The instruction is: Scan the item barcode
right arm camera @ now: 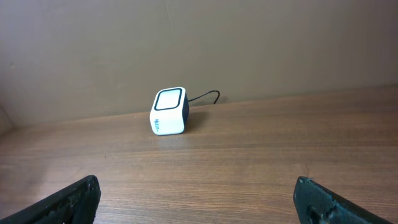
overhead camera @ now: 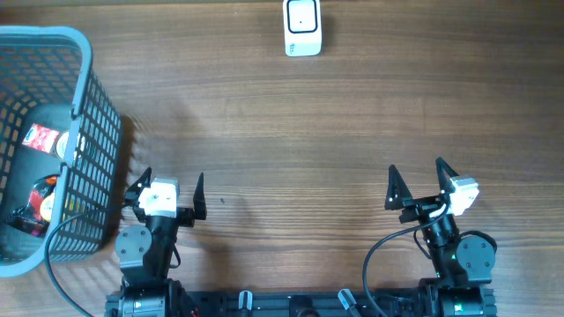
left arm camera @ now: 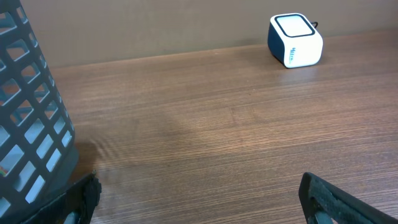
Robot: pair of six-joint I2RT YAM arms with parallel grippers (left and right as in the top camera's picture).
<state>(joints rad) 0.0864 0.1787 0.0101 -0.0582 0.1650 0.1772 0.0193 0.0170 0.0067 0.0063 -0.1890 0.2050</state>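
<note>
The items (overhead camera: pixel 40 138) to scan lie in the basket (overhead camera: pixel 93 167) at the bench's (overhead camera: pixel 282 132) left edge, just beside the left arm. The scanner (overhead camera: pixel 302 27) stands well apart at the far middle, its window facing up.

Both the left fingers (overhead camera: pixel 199 195) and the right fingers (overhead camera: pixel 394 189) are spread wide and hold nothing, well above bare bench at the near side.

The items look like small printed packets, red, white and dark. They are probably light, with thin, crinkly wrap that could slip or crumple under a hard pinch. I would take one by its narrow sides or a sealed edge, from above through the basket's open top, keeping the printed face free. No barcode can be made out from here, so which face to show is unclear.

Count: one basket, one scanner, two arms. At least two packets show through the mesh; more may be hidden.
</note>
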